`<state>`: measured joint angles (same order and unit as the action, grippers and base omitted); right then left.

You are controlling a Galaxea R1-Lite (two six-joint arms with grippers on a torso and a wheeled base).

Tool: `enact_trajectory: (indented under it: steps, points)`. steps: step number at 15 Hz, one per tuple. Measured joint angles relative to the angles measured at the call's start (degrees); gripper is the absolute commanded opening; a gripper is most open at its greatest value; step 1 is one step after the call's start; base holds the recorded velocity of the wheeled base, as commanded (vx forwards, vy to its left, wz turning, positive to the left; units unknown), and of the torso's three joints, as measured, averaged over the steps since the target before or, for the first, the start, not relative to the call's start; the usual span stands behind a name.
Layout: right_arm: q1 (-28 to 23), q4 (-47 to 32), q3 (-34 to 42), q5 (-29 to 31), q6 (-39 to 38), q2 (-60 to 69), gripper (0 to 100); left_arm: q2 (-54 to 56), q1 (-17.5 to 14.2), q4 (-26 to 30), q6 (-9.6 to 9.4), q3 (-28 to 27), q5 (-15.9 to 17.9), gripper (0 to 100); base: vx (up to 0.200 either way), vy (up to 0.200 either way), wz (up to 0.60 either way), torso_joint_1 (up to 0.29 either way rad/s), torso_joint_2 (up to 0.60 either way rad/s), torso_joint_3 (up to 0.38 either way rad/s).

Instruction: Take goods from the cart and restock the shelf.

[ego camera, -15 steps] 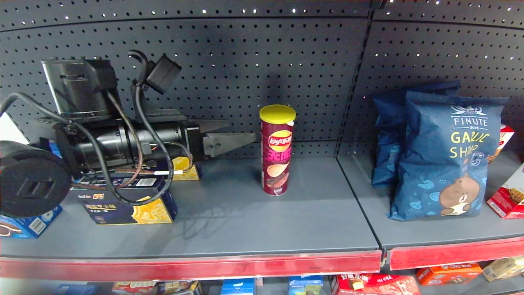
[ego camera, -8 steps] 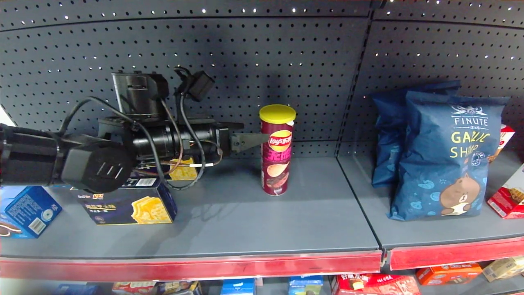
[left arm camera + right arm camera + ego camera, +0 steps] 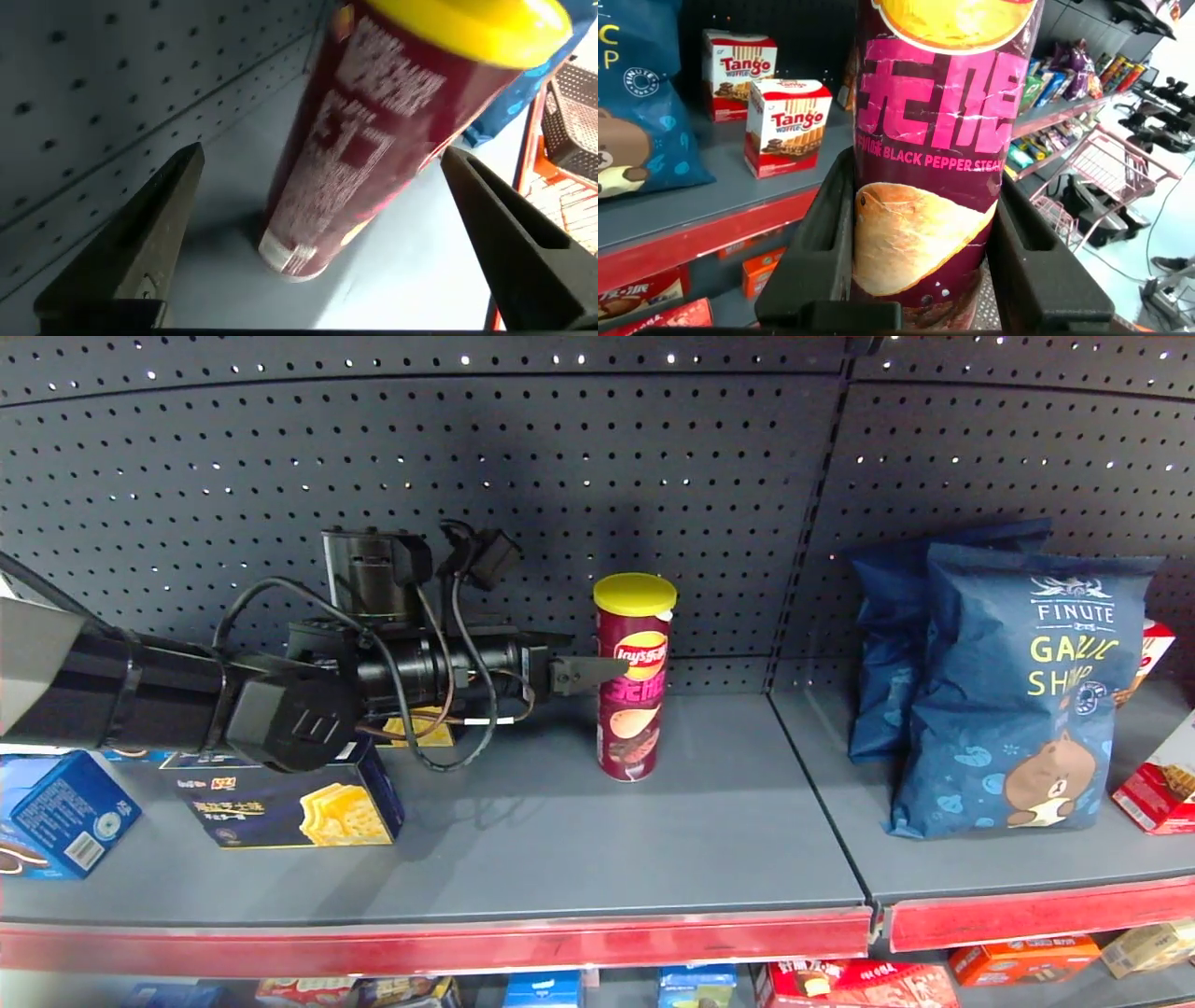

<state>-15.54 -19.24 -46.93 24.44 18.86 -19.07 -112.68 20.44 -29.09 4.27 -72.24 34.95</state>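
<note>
Shelf can [image 3: 635, 677] before left tool [image 3: 322, 157]; second can [image 3: 934, 112] within right tool [image 3: 926, 219]

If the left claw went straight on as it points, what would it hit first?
Probably the yellow-lidded chip can on the shelf; the open left claw points right at it, a finger on each side.

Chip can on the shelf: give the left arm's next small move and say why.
Probably ease the left tool slightly forward before closing. Its fingers are open on either side of the upright chip can, but the tips seem to reach only its near side, not yet around it.
</note>
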Motion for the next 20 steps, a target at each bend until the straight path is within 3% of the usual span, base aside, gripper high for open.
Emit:
enact_trajectory:
  steps: [9,17,20]
  points:
    - [-0.05,-0.35,-0.09,0.16,0.27,0.41,0,-4.06,2.45,-0.15,0.46,-4.66,-1.65,100,0.000,0.000,0.00,0.000,0.00,0.000]
    - [0.00,-0.57,0.49,0.60,0.27,0.46,0,-5.53,5.62,-1.16,0.52,-5.01,-2.28,100,0.000,0.000,0.00,0.000,0.00,0.000]
    - [0.00,-1.07,0.85,0.65,0.27,0.91,0,-6.97,5.73,-1.12,0.68,-6.86,-4.27,100,0.000,0.000,0.00,0.000,0.00,0.000]
